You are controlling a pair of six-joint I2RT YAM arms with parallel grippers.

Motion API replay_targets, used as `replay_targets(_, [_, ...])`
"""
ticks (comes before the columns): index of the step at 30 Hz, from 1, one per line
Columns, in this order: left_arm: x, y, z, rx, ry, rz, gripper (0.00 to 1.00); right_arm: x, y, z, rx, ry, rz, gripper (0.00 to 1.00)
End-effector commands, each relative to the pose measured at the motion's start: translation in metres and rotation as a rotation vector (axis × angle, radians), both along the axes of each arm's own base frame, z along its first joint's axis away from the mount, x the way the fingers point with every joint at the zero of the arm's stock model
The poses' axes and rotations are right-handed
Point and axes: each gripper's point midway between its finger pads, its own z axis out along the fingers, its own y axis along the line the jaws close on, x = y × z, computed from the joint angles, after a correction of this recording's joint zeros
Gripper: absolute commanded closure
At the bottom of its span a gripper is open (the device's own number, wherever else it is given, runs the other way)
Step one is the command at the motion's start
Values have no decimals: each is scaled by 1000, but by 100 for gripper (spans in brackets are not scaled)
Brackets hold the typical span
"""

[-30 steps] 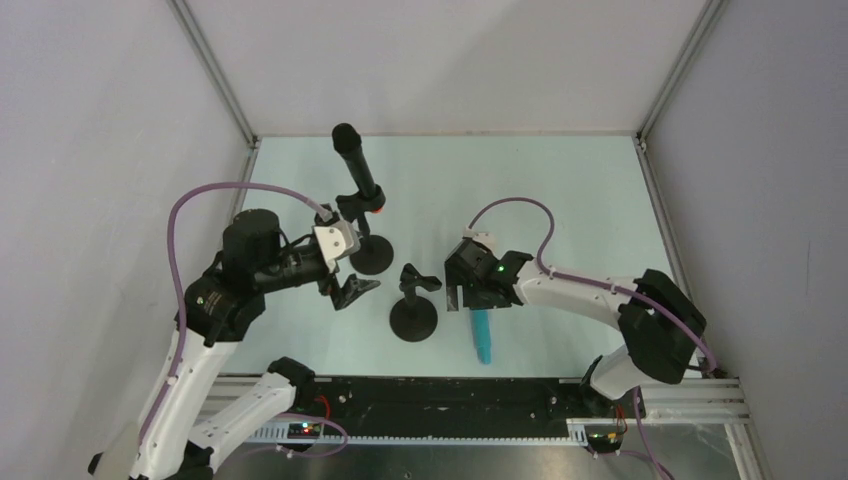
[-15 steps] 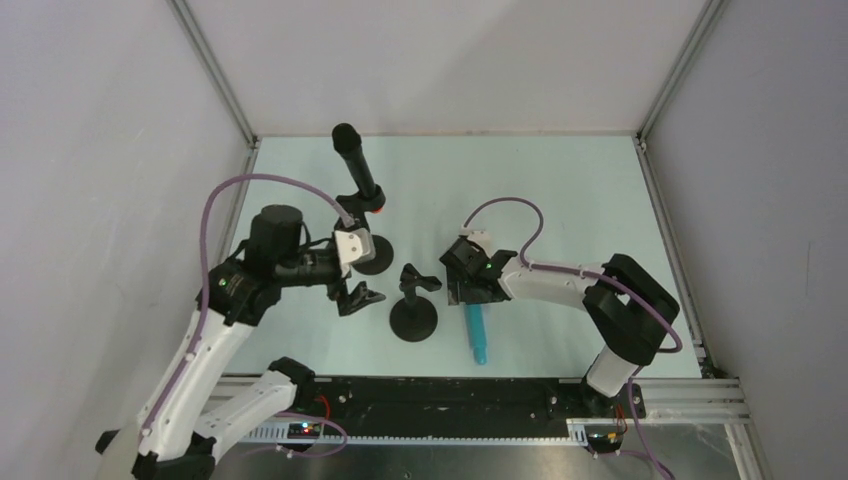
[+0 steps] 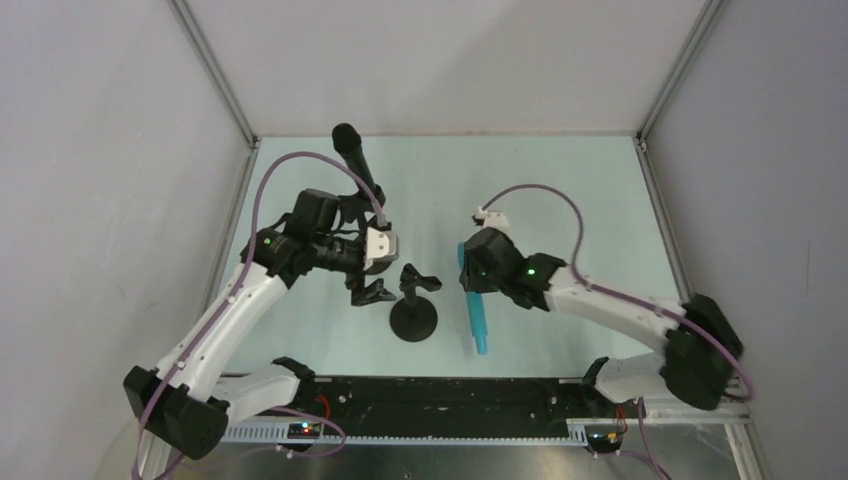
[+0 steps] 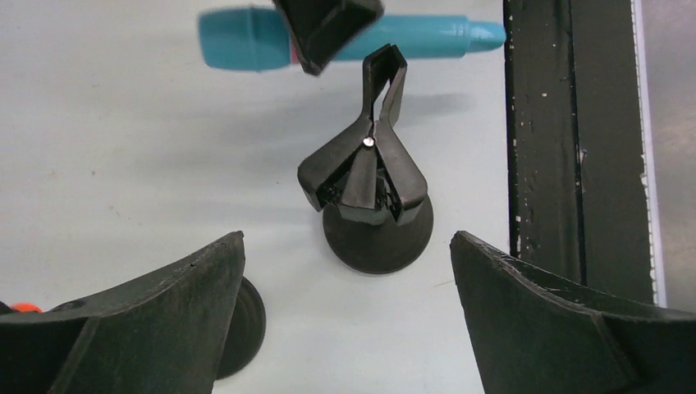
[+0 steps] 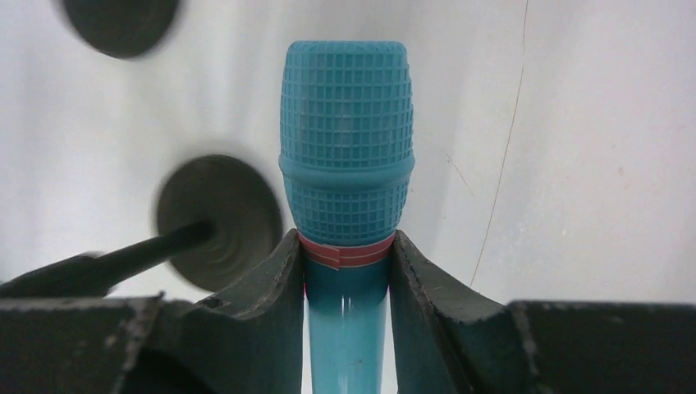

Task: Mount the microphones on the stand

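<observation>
Left arm: stretched rightward, left gripper [image 3: 372, 290] fingers apart, facing empty stand [image 4: 373, 185] | Right arm: low, right gripper [image 5: 346, 254] clamped under head of turquoise microphone [image 3: 477, 322], right of that stand | Black microphone [image 3: 355, 160]: clipped in far stand [image 4: 250, 328] | Change: left gripper nearer empty stand; right elbow swung outward.

Soft, even light falls from overhead, keeping the pale table [image 3: 560, 190] bright without glare. In the left wrist view the stand [image 4: 373, 197] is crisp and throws a faint, diffuse shadow on the surface. In the right wrist view the turquoise microphone [image 5: 346, 156] is sharp, while the stand base [image 5: 217, 217] behind it is smeared with blur.
</observation>
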Motion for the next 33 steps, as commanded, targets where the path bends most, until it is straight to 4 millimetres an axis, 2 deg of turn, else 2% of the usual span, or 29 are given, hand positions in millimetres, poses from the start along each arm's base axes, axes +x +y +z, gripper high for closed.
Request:
replay_targets(1, [4, -15, 24, -57, -102, -104, 0, 7, -7, 78, 134, -192, 24, 100])
replay_targets(6, [13, -23, 27, -51, -113, -128, 0, 8, -20, 141, 211, -412, 68, 100])
replay_targets(11, [5, -27, 22, -33, -136, -172, 0, 8, -20, 192, 314, -596, 130, 100])
replay_targets(12, [3, -28, 19, -29, -132, -178, 0, 5, -19, 200, 323, -634, 164, 100])
replay_targets(13, [1, -30, 17, -25, -129, -189, 0, 0, -17, 222, 381, -698, 196, 100])
replay_targets(14, [0, -31, 16, -23, -127, -195, 0, -2, -15, 225, 382, -736, 223, 100])
replay_targets(15, [0, -32, 14, -19, -121, -198, 0, -6, -14, 248, 446, -811, 232, 100])
replay_targets(18, [2, -33, 10, -10, -114, -202, 0, -14, -13, 279, 543, -951, 251, 100])
replay_targets(20, [3, -33, 9, -6, -118, -204, 0, -18, -13, 294, 577, -999, 252, 100])
replay_targets(24, [3, -33, 6, -1, -112, -209, 0, -27, -7, 308, 612, -1067, 274, 100])
replay_targets(30, [6, -35, 4, 2, -107, -220, 1, -52, 1, 335, 745, -1234, 329, 100])
replay_targets(33, [7, -36, 4, 2, -104, -219, 1, -58, 8, 336, 777, -1273, 308, 100])
